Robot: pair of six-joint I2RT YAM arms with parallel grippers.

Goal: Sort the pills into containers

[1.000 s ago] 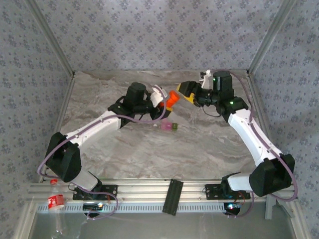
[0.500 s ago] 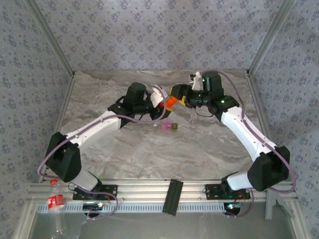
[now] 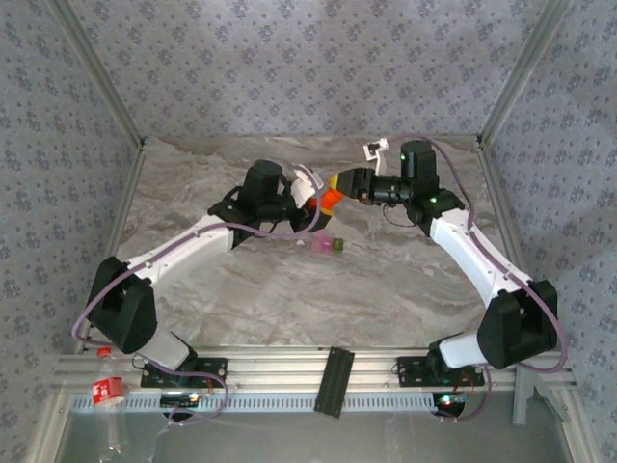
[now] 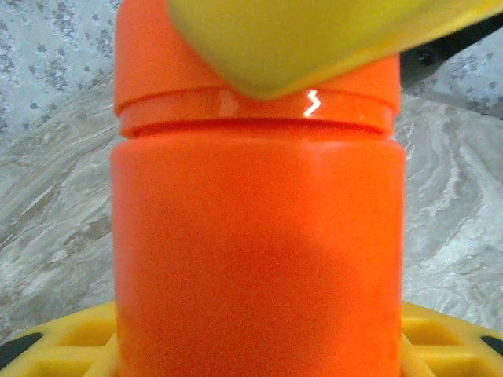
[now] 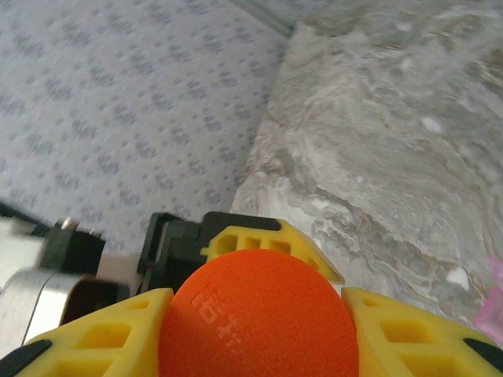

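From above, the two arms meet over the far middle of the marbled tabletop [image 3: 289, 289]. The left tool [image 3: 313, 196] holds an orange bottle [image 3: 328, 201] raised and tilted. The right tool [image 3: 339, 181] reaches in from the right to the bottle's top end. The containers [image 3: 328, 245], a small pink and olive pair, sit on the tabletop near the bottle but apart from it. The step in hand looks like opening the bottle. The next move calls for a twist of the cap, with the bottle's body gripped firmly so that it cannot turn.

In the left wrist view, the bottle stands close to the lens. The left tool's yellow fingers [image 4: 71, 342] are spread wide around its lower part. A yellow finger of the right tool lies across the cap [image 4: 141, 78].

In the right wrist view, the round cap faces the lens. The right tool's yellow fingers [image 5: 102, 338] touch it on both sides and appear clamped on it.
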